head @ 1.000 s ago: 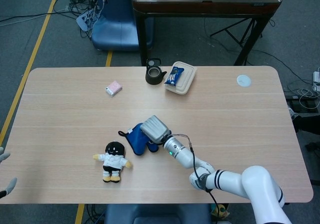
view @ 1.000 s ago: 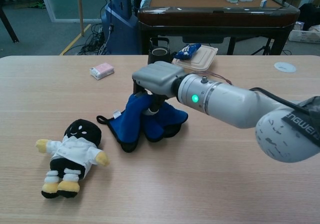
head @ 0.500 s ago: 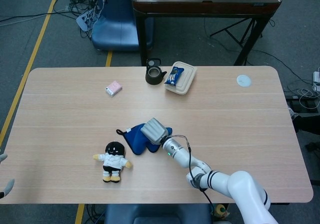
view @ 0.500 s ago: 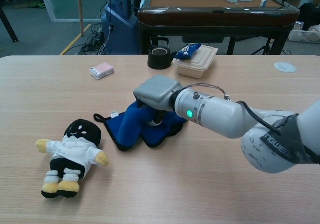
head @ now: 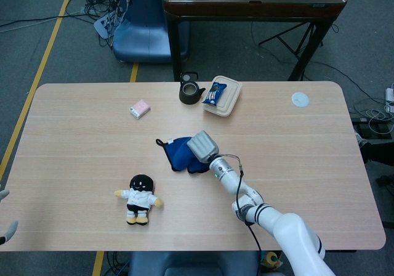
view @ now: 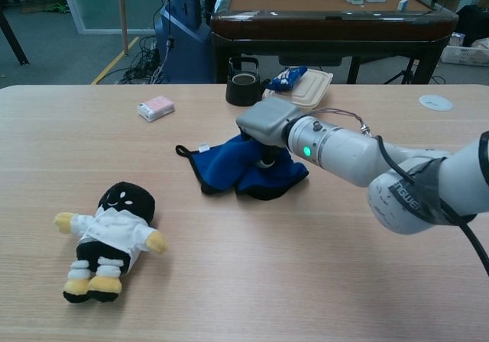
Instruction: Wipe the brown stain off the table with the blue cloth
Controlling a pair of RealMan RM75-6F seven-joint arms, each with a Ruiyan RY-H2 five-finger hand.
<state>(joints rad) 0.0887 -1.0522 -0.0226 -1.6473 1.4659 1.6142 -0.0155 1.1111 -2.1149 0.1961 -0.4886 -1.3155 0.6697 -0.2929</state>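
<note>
The blue cloth (head: pixel 177 153) lies bunched near the middle of the wooden table (head: pixel 295 153); the chest view shows the cloth (view: pixel 225 168) spread to the left of my right hand. My right hand (head: pixel 203 146) sits on the cloth's right part, its grey back up and its fingers (view: pixel 267 159) sunk into the folds, gripping it. In the chest view the same hand (view: pixel 267 123) covers the cloth's top right. No brown stain shows on the bare wood. Of my left hand (head: pixel 5 227) only fingertips, held apart, show at the lower left edge.
A plush doll (head: pixel 139 199) lies on its back at the front left, also seen in the chest view (view: pixel 111 235). At the far edge stand a dark teapot (head: pixel 191 92), a food box (head: pixel 224 97), a pink packet (head: pixel 140 108) and a white disc (head: pixel 300 99).
My right hand has slid the blue cloth away from the doll, toward the far right of the table. The left hand has stayed put.
</note>
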